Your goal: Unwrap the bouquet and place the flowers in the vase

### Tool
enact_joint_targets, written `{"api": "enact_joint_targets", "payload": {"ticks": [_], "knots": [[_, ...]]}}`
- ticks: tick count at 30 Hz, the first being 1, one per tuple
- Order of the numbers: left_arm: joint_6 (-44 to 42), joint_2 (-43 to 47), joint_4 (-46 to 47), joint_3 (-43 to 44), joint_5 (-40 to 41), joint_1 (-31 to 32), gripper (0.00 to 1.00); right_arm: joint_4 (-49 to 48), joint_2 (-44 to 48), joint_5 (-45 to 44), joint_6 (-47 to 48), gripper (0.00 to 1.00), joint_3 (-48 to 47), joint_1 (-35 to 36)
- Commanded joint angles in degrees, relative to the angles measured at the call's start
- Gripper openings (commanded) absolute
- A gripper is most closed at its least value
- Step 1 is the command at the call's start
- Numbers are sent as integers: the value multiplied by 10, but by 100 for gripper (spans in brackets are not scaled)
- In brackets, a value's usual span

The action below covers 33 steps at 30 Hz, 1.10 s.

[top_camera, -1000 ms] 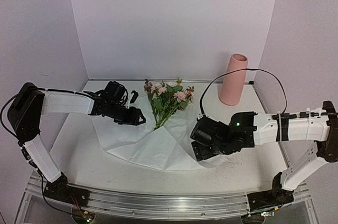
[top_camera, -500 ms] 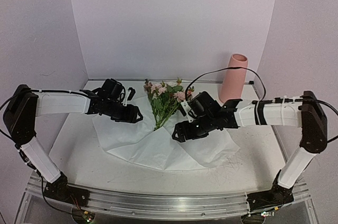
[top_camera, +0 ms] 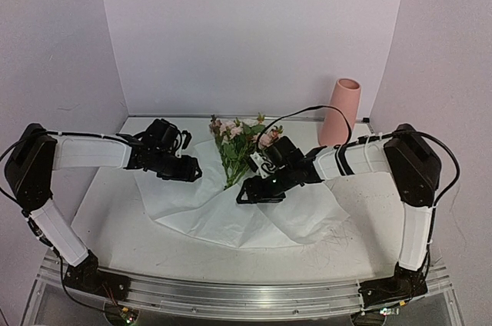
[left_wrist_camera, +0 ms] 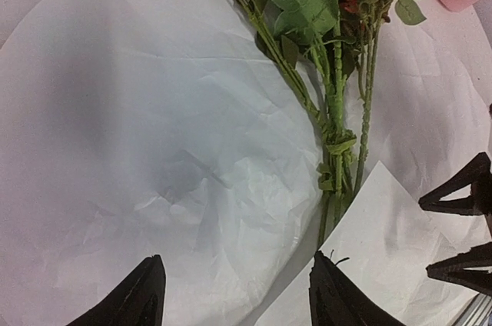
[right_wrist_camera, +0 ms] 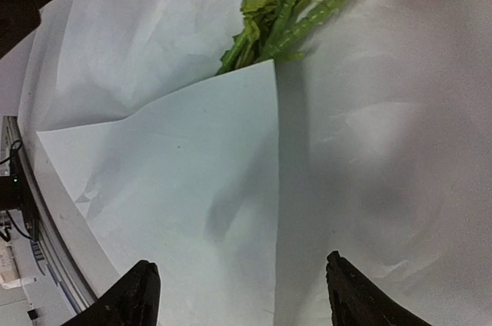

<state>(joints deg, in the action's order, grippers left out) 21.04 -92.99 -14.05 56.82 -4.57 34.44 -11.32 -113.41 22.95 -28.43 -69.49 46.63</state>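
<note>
Flowers (top_camera: 244, 141) lie loose on unfolded white paper (top_camera: 223, 218) in the middle of the table (top_camera: 115, 226), heads toward the back wall. Nearest the arm bases is the paper's crumpled front edge. Farther in, the right gripper (right_wrist_camera: 242, 295) hovers low over the paper just right of the stem ends (right_wrist_camera: 254, 41), jaws apart with nothing between them. The left gripper (left_wrist_camera: 234, 287) hangs over the paper on the stems' left, jaws likewise spread and empty. A folded paper corner covers the stem tips. Beyond, at the back right, the vase (top_camera: 340, 114) stands upright, well apart from the flowers.
</note>
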Motion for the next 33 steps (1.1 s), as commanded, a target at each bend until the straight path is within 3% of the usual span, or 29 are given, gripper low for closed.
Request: {"api": "enact_joint_targets", "payload": {"ticks": [1,10,15,27,33], "knots": [[3,16,0,-8,20,-3,66,-35,-16,130,-9,75,-16,2],[5,32,-7,3,8,-3,66,-115,53,227,-48,73,47,10],[10,61,-15,16,-44,-3,67,-117,90,270,-35,76,69,54],[9,92,-37,18,-55,-3,68,-71,136,206,4,80,97,192],[8,83,-38,18,-58,-3,68,-25,147,160,13,85,134,218]]}}
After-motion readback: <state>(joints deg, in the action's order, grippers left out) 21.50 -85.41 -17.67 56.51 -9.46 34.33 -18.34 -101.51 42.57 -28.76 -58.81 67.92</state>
